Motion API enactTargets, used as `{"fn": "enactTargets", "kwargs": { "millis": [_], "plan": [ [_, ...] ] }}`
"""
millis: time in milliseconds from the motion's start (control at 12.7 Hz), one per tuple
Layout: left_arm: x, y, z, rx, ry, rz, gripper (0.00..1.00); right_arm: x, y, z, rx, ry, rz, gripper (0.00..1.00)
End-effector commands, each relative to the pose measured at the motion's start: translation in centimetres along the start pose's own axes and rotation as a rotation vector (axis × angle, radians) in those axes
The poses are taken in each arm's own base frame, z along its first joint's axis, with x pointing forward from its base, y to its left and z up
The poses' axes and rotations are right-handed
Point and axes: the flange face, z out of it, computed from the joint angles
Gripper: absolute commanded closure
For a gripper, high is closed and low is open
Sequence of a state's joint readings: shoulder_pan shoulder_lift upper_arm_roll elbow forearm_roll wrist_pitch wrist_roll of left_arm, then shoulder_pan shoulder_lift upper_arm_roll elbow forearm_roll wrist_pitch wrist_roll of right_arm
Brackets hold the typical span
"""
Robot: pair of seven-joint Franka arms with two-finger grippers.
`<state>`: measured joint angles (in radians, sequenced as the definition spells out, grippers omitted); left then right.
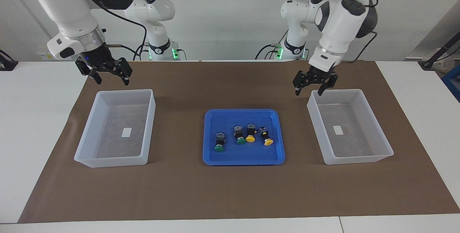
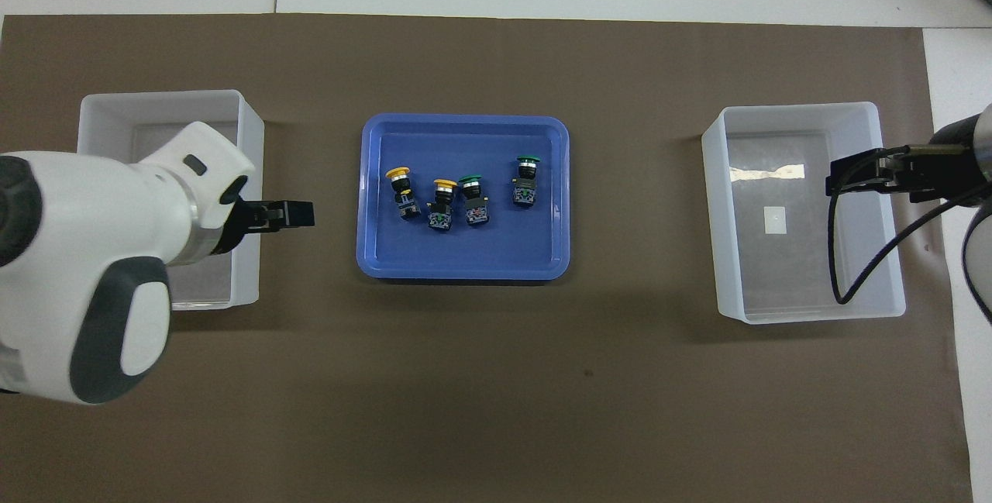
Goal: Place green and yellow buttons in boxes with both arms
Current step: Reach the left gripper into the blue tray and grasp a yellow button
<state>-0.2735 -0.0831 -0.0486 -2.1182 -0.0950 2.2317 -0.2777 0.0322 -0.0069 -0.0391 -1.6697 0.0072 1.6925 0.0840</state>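
Two green buttons point(image 1: 219, 148) point(image 1: 240, 140) and two yellow buttons point(image 1: 250, 138) point(image 1: 267, 142) lie on their sides in a row in the blue tray point(image 1: 244, 111). They also show in the overhead view: green point(image 2: 528, 160) point(image 2: 469, 178), yellow point(image 2: 444, 184) point(image 2: 397, 173). One translucent box point(image 1: 337, 91) point(image 2: 163, 95) stands at the left arm's end, the other point(image 1: 124, 91) point(image 2: 790, 108) at the right arm's end; both hold only a white label. My left gripper point(image 1: 307, 92) point(image 2: 301, 214) is open in the air between its box and the tray. My right gripper point(image 1: 112, 81) point(image 2: 831, 179) is open, raised over its box, and waits.
A brown mat point(image 1: 230, 190) covers the table under the tray and both boxes. White table point(image 1: 32, 118) shows around it. The left arm's white wrist covers part of its box in the overhead view. A black cable hangs from the right wrist.
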Motion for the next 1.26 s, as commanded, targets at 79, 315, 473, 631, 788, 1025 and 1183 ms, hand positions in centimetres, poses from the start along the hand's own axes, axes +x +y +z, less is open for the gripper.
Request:
{"fn": "enactTargets", "kwargs": {
  "millis": [79,315,473,631,788,1025,1183],
  "plan": [
    [0.5,3.7,8.3,-0.039,0.055,-0.032,0.00,-0.4,0.0,-0.1,0.015,0.004,-0.008,0.00],
    [0.1,7.6,16.8,-0.088,0.132,-0.106,0.00,-0.4,0.0,-0.1,0.015,0.005,-0.008,0.00],
    [0.3,8.4,18.6,-0.118,0.179,-0.156,0.00,-0.4,0.0,-0.1,0.015,0.004,-0.008,0.00],
    [0.7,8.2,18.6,-0.121,0.183,-0.177,0.00,-0.4,0.0,-0.1,0.015,0.003,-0.008,0.00],
    [0.7,8.2,18.8,-0.125,0.184,-0.213,0.00,-0.4,0.0,0.0,0.015,0.003,-0.008,0.00],
    [0.7,8.0,19.4,-0.123,0.176,-0.239,0.00,-0.4,0.0,-0.1,0.015,0.005,-0.008,0.00],
    [0.9,7.8,19.3,-0.130,0.175,-0.313,0.37,-0.4,0.0,-0.1,0.015,0.005,-0.008,0.00]
  ]
}}
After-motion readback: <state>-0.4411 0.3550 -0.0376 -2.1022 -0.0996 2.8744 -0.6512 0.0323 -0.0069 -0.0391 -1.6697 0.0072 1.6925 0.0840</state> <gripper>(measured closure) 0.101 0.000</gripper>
